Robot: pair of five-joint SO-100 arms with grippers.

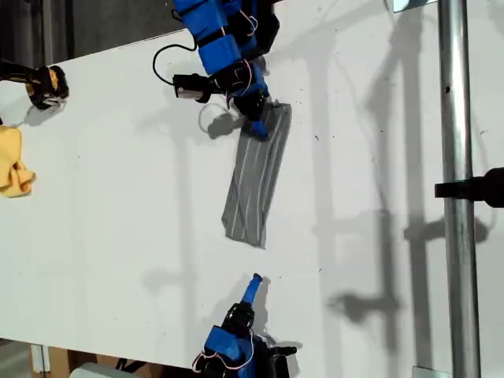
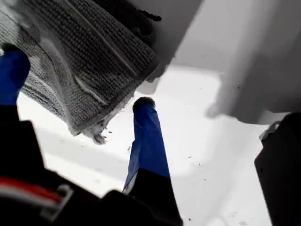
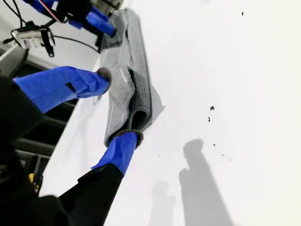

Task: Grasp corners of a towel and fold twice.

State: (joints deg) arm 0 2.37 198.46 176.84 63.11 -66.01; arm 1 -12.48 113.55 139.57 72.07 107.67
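The towel [image 1: 256,177] lies on the white table [image 1: 118,220] as a long narrow grey strip with thin white stripes. My first gripper [image 1: 257,126] hovers at the strip's far end, open, with its two blue fingers [image 2: 146,136] spread. A towel corner [image 2: 91,129] sits between them, not pinched. My second gripper [image 1: 253,285] is at the bottom of the exterior view, a short way off the strip's near end [image 1: 242,235]. It is open with nothing between its fingers [image 3: 120,150]. The second wrist view looks along the towel [image 3: 129,89] to the first arm.
A small yellow cloth [image 1: 14,161] lies at the exterior view's left edge, with a black and yellow object [image 1: 43,85] above it. A metal pole [image 1: 457,189] with a black clamp [image 1: 476,189] runs down the exterior view's right. A cable loops near the first arm.
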